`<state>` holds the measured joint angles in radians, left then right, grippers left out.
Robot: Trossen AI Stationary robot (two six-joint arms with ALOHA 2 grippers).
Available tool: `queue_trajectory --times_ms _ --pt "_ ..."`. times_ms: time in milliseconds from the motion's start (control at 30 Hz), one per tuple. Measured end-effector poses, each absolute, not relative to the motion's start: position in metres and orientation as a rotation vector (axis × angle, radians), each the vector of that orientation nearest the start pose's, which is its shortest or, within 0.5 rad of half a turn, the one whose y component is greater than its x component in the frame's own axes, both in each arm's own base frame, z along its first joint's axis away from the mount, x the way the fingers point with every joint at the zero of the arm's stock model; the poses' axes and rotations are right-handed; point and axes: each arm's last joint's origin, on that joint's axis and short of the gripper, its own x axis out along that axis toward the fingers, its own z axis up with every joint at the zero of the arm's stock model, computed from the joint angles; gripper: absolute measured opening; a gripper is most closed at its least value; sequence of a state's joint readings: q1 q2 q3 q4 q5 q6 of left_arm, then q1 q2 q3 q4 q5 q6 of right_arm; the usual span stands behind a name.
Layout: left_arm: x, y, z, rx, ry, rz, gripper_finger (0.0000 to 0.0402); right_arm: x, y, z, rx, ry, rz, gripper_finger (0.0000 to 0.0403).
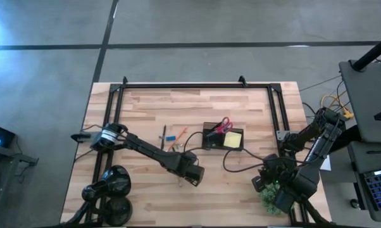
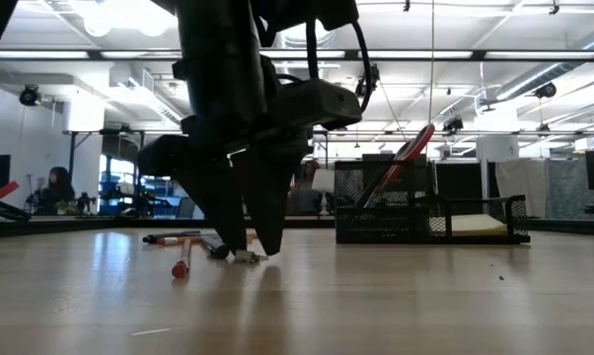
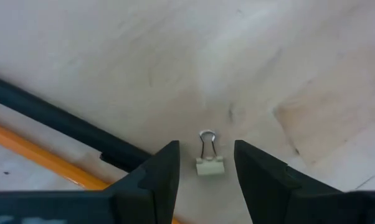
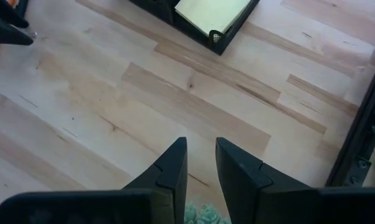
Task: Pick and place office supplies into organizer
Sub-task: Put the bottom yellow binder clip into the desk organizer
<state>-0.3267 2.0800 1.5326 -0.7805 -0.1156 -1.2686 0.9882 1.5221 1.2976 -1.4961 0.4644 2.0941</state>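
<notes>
One small binder clip (image 3: 210,165), pale-bodied with a thin wire loop handle, lies flat on the wooden surface (image 1: 146,190), directly between the two fingers of the left hand (image 3: 206,180). The fingers stand apart on either side of the clip without pressing it, so nothing is held. In the low view the left hand (image 2: 248,247) points straight down with its tips at the surface, the clip (image 2: 244,257) at their base.

Just left of the clip lie loose pens: an orange one (image 2: 183,264) nearest, dark ones (image 2: 174,238) behind it. From above these appear as a dark pen (image 1: 164,136) and a small blue piece (image 1: 170,137) left of the organizer.

The organizer (image 1: 211,142) is a dark mesh box at mid-surface. Red-handled scissors (image 1: 223,124) stand tilted in its left compartment; a yellow note pad (image 1: 233,139) lies flat in the right one.

The right hand (image 4: 201,168) waits above bare wood near the surface's right front corner, fingers a narrow gap apart, gripping nothing. A green spiky ball (image 1: 267,201) sits beneath that arm.
</notes>
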Motion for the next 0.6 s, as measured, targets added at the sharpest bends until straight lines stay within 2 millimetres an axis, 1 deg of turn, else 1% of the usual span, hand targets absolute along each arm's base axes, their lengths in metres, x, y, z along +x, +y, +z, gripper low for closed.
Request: queue_trajectory --times_ms 200,600 --pt "0.389 -0.1314 0.1635 -0.792 1.218 0.634 0.0138 0.1464 0.1986 0.2784 0.651 0.938 -0.882 0.0077" --pt "0.3884 -0.1345 0.1635 -0.796 1.219 0.627 0.0138 0.1463 0.1986 0.2784 0.641 0.942 -0.876 0.0077"
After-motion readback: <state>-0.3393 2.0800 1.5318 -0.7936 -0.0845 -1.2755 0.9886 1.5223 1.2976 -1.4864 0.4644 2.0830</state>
